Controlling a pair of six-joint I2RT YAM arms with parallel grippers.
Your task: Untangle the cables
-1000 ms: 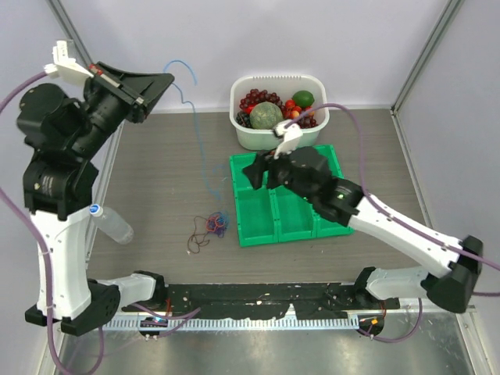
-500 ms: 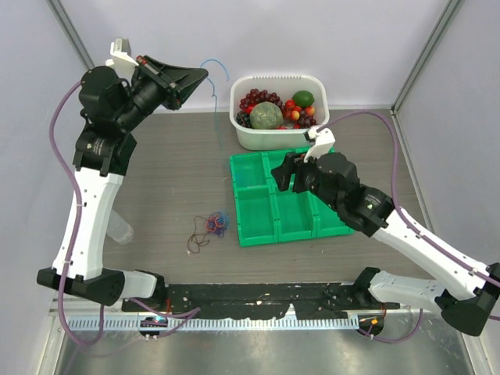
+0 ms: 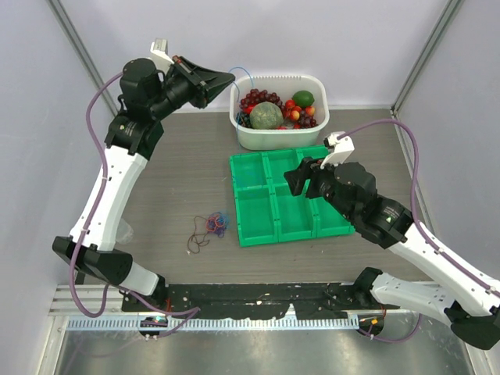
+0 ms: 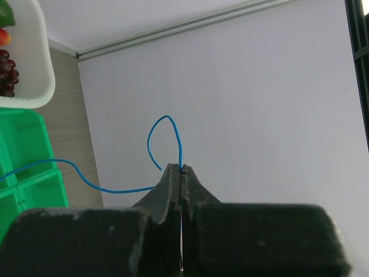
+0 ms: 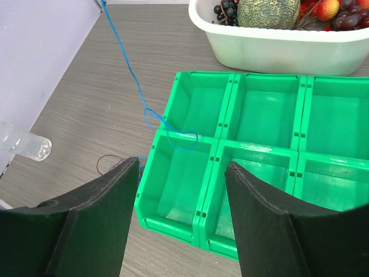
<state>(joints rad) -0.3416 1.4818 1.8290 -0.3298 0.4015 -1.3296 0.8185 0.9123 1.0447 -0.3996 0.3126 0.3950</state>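
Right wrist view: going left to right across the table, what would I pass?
Clear bottle → small tangle of thin cables → green tray. The blue cable is left out, since its span overlaps the last two.

Blue cable (image 4: pixel 167 116): thin, pinched near its end in left gripper (image 4: pixel 181 170), raised, running down to loop over green bin tray (image 5: pixel 265 77) left compartments. Red, purple, black cables (image 3: pixel 214 225): small tangled clump on table (image 3: pixel 172 172), just beside tray.
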